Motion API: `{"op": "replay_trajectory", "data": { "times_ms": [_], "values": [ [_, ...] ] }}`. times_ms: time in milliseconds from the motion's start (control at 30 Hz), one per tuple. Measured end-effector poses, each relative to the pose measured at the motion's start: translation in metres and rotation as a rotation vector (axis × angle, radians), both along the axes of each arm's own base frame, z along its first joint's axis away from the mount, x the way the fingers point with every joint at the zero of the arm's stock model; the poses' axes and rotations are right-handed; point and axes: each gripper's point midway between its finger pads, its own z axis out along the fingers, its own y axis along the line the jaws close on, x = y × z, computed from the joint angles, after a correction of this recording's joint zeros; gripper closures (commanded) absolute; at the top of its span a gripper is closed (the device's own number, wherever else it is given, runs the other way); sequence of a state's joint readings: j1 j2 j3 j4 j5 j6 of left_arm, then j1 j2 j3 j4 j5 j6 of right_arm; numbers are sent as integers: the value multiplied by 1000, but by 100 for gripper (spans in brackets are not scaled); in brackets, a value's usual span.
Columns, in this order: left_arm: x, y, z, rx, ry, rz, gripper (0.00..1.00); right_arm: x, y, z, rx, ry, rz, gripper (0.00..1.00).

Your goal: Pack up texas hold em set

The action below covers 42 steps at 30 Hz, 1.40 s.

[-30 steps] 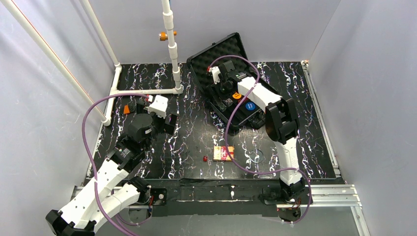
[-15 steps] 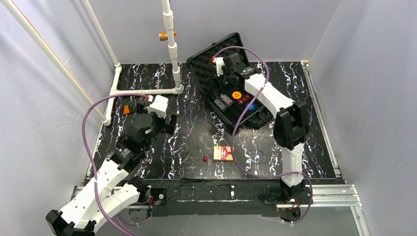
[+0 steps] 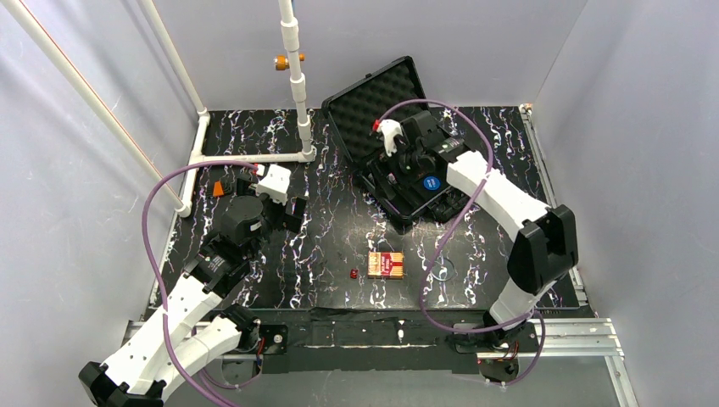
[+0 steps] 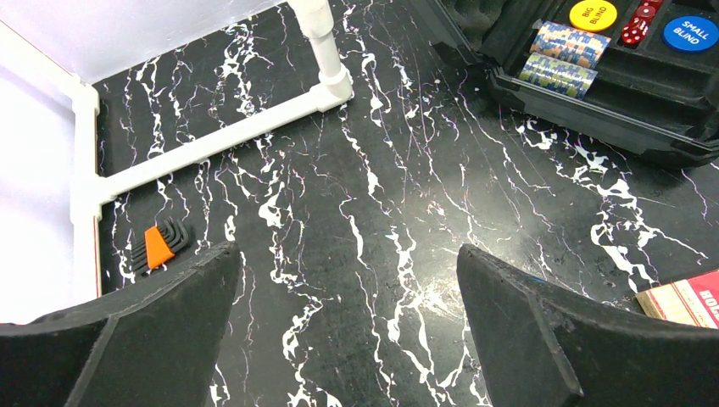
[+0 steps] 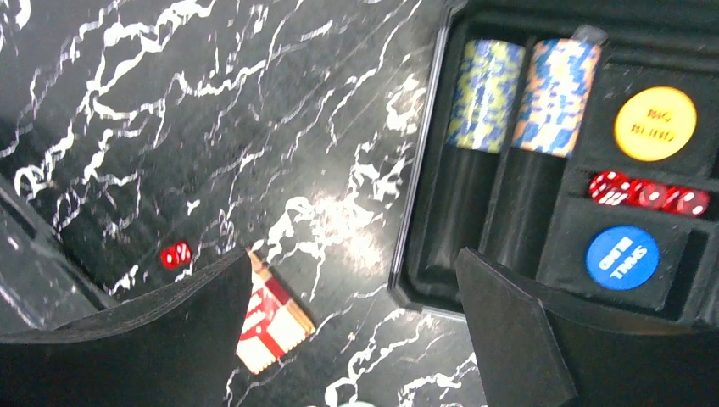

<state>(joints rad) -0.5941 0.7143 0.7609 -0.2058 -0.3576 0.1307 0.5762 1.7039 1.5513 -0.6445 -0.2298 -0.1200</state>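
Closest to the arm bases, the card box point(image 3: 386, 264) lies flat on the marbled table point(image 3: 331, 225), with one loose red die point(image 3: 353, 274) just beside it on the left. Farther in, the left gripper point(image 4: 346, 254) hangs over bare table, fingers spread wide, holding nothing. Beyond that, the right gripper point(image 5: 353, 257) hovers above the black case point(image 3: 373, 97), likewise spread and empty. The case stands open, lid tilted back. Its tray holds two chip stacks point(image 5: 485, 85) side by side, an orange disc point(image 5: 654, 124), a row of red dice point(image 5: 649, 193) and a blue disc point(image 5: 622, 257).
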Motion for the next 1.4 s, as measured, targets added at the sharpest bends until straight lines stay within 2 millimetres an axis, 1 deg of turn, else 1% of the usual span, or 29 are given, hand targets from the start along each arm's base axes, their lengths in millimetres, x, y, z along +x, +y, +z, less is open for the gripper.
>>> {"op": "replay_trajectory", "data": {
  "times_ms": [100,167,400,500,667,800,967,1133,1300,1400],
  "values": [
    [0,0,0,0,1,-2,1,-21,-6,-9,-18,7,53,2],
    [0,-1,0,0,1,-3,1,-33,-9,-12,-29,-3,88,2],
    [0,-1,0,3,1,-7,1,-71,-1,-4,-25,-90,228,2],
    [0,-1,-1,5,1,-8,1,-85,2,-6,-33,-131,276,1],
    [0,-1,-1,7,2,-8,1,-105,3,-18,-85,-166,367,2],
    [-1,0,-2,9,6,-8,1,-121,2,-34,-132,-175,446,1],
    [-1,0,-2,9,6,-8,1,-131,-1,-46,-172,-195,503,1],
    [-1,0,-3,10,7,-8,1,-130,0,-54,-212,-241,533,2],
    [-1,0,-3,12,9,-8,1,-132,-4,-72,-253,-243,559,2],
    [-1,0,-4,13,10,-8,1,-132,-2,-79,-261,-241,573,1]
  ]
}}
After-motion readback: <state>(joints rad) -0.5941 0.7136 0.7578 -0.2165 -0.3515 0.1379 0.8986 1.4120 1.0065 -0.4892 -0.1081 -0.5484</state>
